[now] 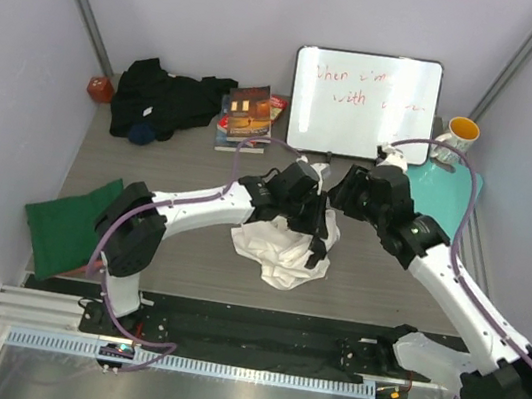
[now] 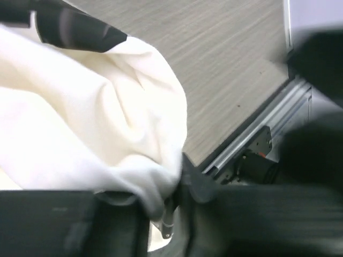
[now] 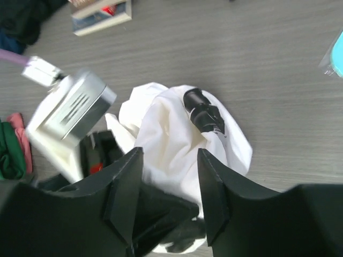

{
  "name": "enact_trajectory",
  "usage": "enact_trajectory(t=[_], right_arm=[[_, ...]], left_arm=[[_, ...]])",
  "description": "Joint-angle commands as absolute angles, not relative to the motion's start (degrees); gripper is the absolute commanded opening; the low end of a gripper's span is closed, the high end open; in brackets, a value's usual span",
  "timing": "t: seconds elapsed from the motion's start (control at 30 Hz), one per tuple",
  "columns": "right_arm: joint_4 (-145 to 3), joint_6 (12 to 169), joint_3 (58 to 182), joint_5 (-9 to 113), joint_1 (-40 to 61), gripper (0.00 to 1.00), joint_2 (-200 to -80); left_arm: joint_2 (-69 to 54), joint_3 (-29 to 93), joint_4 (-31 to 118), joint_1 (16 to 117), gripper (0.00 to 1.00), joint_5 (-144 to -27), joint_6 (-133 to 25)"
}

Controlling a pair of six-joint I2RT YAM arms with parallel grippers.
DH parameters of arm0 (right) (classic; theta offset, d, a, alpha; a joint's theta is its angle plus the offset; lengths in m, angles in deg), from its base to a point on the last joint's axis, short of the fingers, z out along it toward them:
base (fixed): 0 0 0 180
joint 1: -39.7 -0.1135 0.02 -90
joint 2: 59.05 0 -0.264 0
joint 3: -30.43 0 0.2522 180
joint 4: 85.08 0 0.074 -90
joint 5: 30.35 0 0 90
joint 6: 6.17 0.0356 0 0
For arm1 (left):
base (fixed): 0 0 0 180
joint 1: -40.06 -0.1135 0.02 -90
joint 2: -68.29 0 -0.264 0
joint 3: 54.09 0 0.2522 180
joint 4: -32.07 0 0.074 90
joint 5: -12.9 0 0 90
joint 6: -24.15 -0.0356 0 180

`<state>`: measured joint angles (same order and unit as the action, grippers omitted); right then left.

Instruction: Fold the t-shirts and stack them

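2 white arms (image 1: pixel 199 207), black joints, purple cables (image 1: pixel 235 159); black left pincer (image 3: pixel 172 202) and right pincer (image 3: pixel 170 154).

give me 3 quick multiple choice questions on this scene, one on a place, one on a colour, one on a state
1. Where does the green shirt lie?
A far left
B centre
C far right

2. What colour is the writing on the whiteboard?
A blue
B red
C black

3. How is the white shirt lying?
A folded flat
B crumpled in a heap
C rolled up tight

Answers:
1 A, in the top view it sits at the left side.
2 B, the scrawl on the board is red.
3 B, it is bunched up with loose folds, not flat or rolled.
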<state>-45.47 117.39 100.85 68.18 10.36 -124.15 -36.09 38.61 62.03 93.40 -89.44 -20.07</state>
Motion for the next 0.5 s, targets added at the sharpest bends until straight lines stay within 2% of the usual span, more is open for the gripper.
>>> enact_trajectory(t=[0.0,0.03,0.1,0.2,0.23,0.27,0.47], right_arm=[[-44.0,117.2,100.3,69.5,9.6,0.53,-117.0],[-42.9,117.1,99.9,69.3,9.6,0.53,-116.1],[-42.0,116.4,99.6,67.9,9.6,0.53,-114.3],[-39.8,115.2,99.0,66.5,9.6,0.53,-113.0],[-39.4,114.8,98.4,64.5,9.6,0.54,-112.8],[-39.4,114.7,98.1,63.4,9.6,0.53,-112.6],[-39.1,113.3,95.7,53.5,9.1,0.54,-114.2]], left_arm=[[-34.6,36.9,62.1,92.4,0.33,-85.0,-20.1],[-34.2,36.1,62.1,92.1,0.43,-84.7,-19.8],[-32.5,34.0,62.3,91.1,0.53,-84.0,-19.3],[-28.4,30.7,64.5,90.0,0.56,-81.2,-19.6],[-27.0,29.6,65.0,89.5,0.63,-78.4,-19.8],[-25.2,28.4,65.8,88.5,0.65,-77.6,-19.7],[-10.4,18.1,68.0,81.4,0.71,-72.7,-18.1]])
